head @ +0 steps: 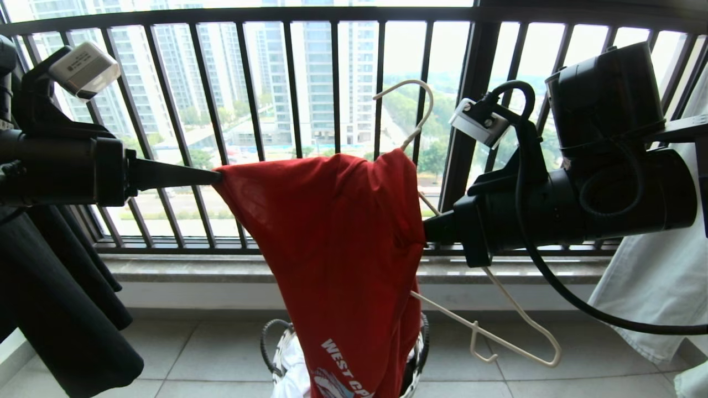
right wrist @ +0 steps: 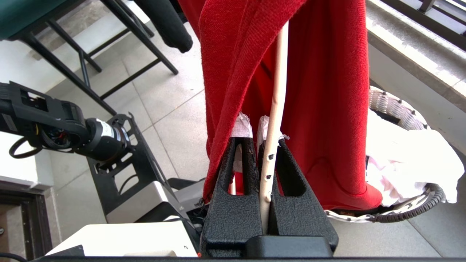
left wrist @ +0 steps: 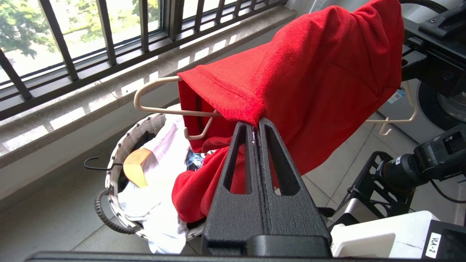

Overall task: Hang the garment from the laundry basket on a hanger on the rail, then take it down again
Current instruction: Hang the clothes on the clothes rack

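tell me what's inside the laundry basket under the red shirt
In the laundry basket: white cloth, a wooden hanger and the red T-shirt's lower end. Anything beneath is covered.

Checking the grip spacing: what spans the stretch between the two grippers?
In the head view, the red T-shirt stretches from the left gripper to the right gripper, draped over the wire hanger. Nothing else is there.
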Robot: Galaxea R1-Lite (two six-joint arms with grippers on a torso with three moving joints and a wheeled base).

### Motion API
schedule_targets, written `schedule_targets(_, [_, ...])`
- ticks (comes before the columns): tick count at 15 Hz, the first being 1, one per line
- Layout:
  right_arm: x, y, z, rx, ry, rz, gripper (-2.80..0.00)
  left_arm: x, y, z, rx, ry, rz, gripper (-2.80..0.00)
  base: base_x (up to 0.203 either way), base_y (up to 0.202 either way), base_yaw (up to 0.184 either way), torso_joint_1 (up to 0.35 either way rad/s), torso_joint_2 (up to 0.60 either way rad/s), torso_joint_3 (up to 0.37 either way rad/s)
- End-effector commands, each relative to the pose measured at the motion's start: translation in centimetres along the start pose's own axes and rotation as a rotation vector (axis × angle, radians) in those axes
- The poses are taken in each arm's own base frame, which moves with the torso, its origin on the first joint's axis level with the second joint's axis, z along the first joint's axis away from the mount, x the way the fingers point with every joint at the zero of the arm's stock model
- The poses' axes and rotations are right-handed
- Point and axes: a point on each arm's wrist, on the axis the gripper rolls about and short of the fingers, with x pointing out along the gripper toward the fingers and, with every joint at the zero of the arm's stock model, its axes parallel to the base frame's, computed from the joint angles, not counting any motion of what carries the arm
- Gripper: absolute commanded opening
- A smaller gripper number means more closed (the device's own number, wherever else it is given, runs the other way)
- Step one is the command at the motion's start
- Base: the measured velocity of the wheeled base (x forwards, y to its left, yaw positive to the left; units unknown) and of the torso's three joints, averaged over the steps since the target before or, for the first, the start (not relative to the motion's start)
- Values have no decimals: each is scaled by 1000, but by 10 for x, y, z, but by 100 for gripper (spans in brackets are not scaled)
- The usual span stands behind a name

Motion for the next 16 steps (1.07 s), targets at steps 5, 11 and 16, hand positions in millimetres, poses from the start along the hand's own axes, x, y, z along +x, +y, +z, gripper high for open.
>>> schedule_targets(5, [-2, -4, 1, 8, 1, -9, -280, -10, 13, 13, 5, -76, 114, -280, 0, 0, 0, 0, 0, 0])
schedule_targets(11, [-3, -3, 1, 6, -3, -11, -280, -9, 28, 16, 0, -108, 212, -280, 0, 0, 0, 0, 0, 0])
schedule_targets(16, [-9, -9, 5, 10, -23, -34, -280, -13, 34, 18, 1, -115, 246, -280, 0, 0, 0, 0, 0, 0])
